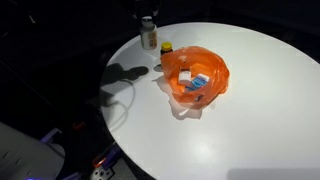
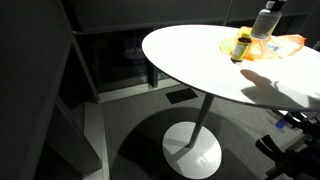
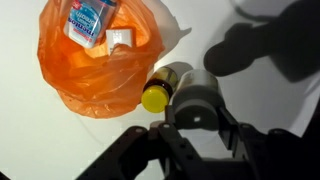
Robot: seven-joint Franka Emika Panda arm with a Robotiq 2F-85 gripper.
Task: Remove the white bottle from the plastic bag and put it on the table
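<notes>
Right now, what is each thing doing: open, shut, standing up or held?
gripper: shut on the white bottle.
white bottle: out of the bag, held, tilted.
plastic bag: open, blue-and-white pack inside.
yellow-capped bottle: upright on the table, cap on.

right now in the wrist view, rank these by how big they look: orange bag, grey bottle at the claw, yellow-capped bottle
1. orange bag
2. grey bottle, though it sits nearest the camera, so this rank is unsure
3. yellow-capped bottle
</notes>
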